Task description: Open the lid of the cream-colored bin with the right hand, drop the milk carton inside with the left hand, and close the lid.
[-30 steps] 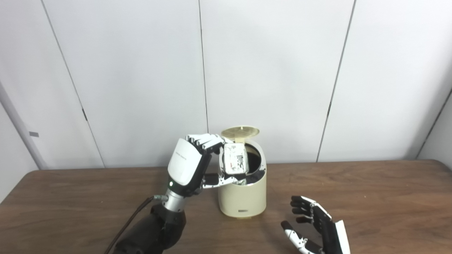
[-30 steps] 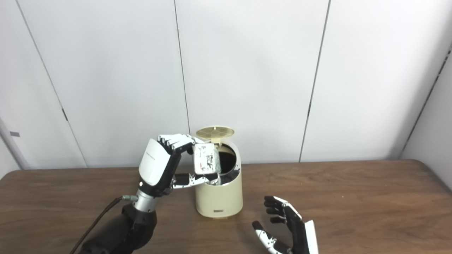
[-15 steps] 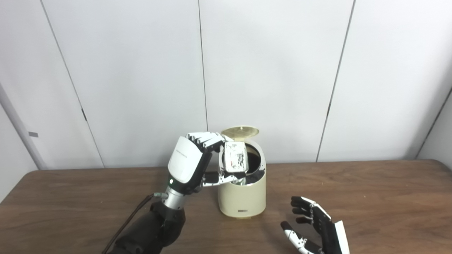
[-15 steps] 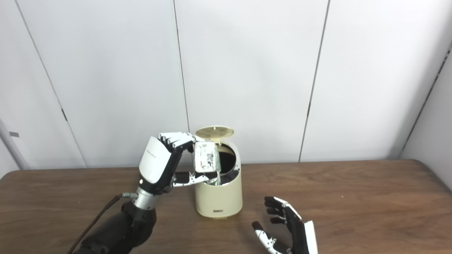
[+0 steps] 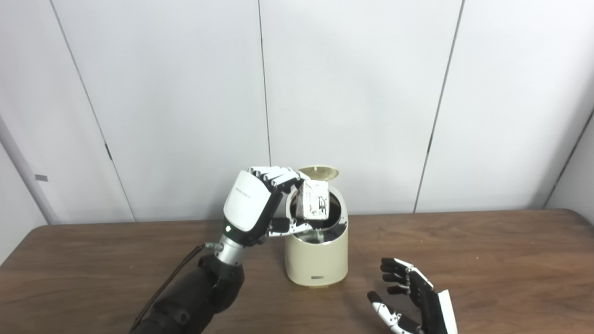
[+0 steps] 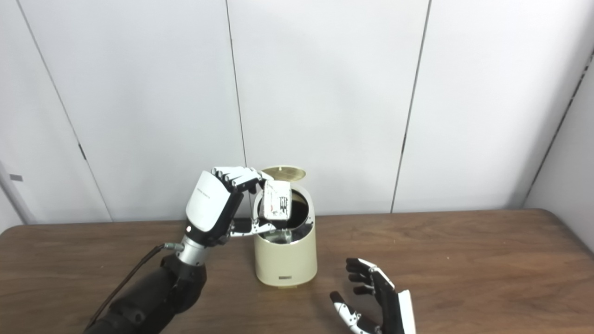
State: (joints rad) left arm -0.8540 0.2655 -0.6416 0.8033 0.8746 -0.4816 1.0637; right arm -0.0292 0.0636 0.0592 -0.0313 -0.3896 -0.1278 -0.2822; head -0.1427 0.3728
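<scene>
We are holding the milk carton point(image 5: 313, 200) in our left hand point(image 5: 253, 209), just above the cream-colored bin point(image 5: 316, 260), whose lid point(image 5: 320, 172) is standing open behind it. We are centring it over the mouth before releasing. Our right hand point(image 5: 413, 297) is held open, empty, above the counter point(image 5: 487, 260).

Cream bin point(image 5: 316, 260); white carton point(image 5: 313, 206), black print.

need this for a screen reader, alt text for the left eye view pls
The left hand holds a milk carton over the open cream-colored bin, whose lid stands raised. The right hand waits open above the wooden table.
</scene>
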